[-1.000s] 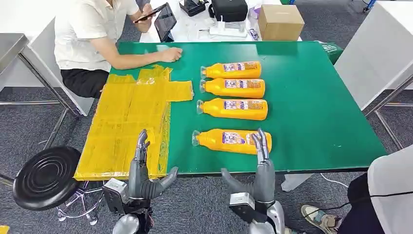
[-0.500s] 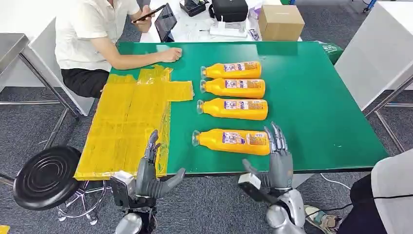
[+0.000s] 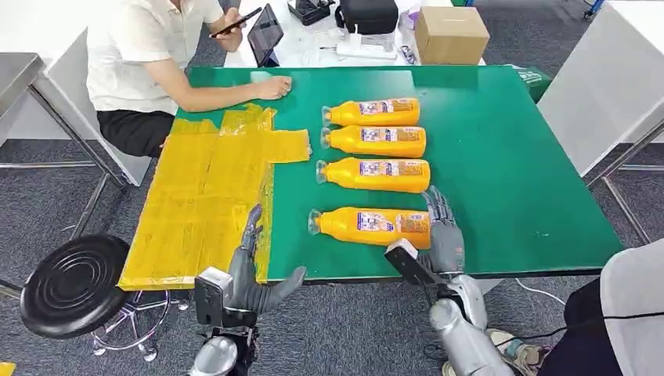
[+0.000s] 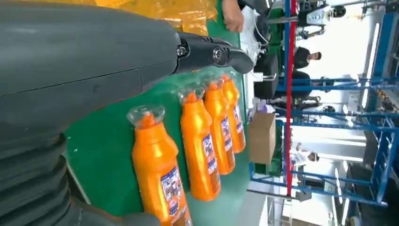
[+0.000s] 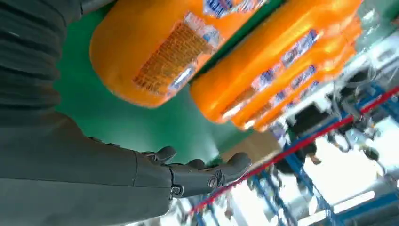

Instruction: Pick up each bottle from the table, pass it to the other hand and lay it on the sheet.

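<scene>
Four bottles lie on the green tabletop [image 3: 501,157], and the right robot hand [image 3: 443,227], fingers spread and empty beside the nearest bottle [image 3: 368,226], may nudge it rolling off the edge.

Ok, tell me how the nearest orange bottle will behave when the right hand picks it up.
The nearest bottle looks full of orange liquid, so it is probably heavy for its size. Its smooth, glossy plastic could slip in the right hand. Lying on its side on the green table, it may roll if nudged before it is gripped.
</scene>
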You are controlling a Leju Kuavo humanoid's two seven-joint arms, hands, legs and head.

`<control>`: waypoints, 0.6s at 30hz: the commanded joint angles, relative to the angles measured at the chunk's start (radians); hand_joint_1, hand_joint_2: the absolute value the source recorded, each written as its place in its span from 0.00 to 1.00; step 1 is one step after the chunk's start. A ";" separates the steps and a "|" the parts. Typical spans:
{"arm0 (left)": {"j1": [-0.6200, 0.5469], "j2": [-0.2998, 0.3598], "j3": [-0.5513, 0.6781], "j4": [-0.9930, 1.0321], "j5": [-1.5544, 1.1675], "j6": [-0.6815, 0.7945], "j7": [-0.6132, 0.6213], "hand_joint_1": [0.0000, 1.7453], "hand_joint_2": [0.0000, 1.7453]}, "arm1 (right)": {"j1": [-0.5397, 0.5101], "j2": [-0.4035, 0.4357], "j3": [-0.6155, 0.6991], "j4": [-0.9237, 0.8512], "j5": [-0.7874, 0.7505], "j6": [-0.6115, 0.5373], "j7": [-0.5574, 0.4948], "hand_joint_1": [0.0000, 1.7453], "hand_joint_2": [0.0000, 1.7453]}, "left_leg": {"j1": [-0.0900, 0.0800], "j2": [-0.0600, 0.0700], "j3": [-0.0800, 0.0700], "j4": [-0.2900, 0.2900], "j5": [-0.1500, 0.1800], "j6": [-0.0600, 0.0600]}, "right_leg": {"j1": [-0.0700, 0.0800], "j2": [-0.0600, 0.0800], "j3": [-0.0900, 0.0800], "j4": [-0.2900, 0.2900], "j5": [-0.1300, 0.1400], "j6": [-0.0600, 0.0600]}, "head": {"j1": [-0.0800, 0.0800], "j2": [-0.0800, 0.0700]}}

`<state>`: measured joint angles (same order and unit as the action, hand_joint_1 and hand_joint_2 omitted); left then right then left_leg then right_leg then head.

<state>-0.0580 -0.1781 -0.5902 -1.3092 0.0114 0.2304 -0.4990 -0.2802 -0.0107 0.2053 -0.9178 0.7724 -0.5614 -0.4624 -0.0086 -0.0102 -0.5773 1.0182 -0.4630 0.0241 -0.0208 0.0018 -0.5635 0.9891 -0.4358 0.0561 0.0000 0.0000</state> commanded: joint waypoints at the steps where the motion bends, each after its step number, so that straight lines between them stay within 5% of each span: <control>1: -0.056 0.020 -0.040 0.070 0.008 -0.005 -0.002 0.00 1.00 | -0.088 -0.017 0.068 0.116 -0.028 0.055 -0.012 0.00 1.00 | 0.001 0.002 0.002 -0.001 0.000 -0.002 | 0.002 0.001 0.002 -0.001 0.001 -0.003 | 0.000 0.000; 9: -0.069 0.021 -0.069 0.063 0.100 -0.101 0.042 0.00 1.00 | -0.131 -0.016 0.120 0.137 -0.036 0.114 0.052 0.00 1.00 | 0.002 0.003 0.001 0.000 -0.001 -0.002 | 0.002 0.002 0.001 0.000 0.000 -0.003 | 0.000 0.000; 18: -0.057 0.018 -0.085 0.085 0.270 -0.238 0.178 0.00 1.00 | -0.193 -0.051 0.217 0.184 0.058 0.200 0.269 0.00 1.00 | 0.000 0.001 0.001 0.000 0.000 -0.001 | 0.001 0.001 0.001 -0.001 0.001 -0.002 | 0.000 0.000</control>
<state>-0.0847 -0.1808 -0.6356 -1.2890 0.2092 0.0479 -0.3806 -0.3684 -0.0187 0.3060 -0.8472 0.7794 -0.4024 -0.2887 -0.0087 -0.0106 -0.5772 1.0183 -0.4630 0.0242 -0.0208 0.0017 -0.5634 0.9891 -0.4358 0.0561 -0.0004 0.0000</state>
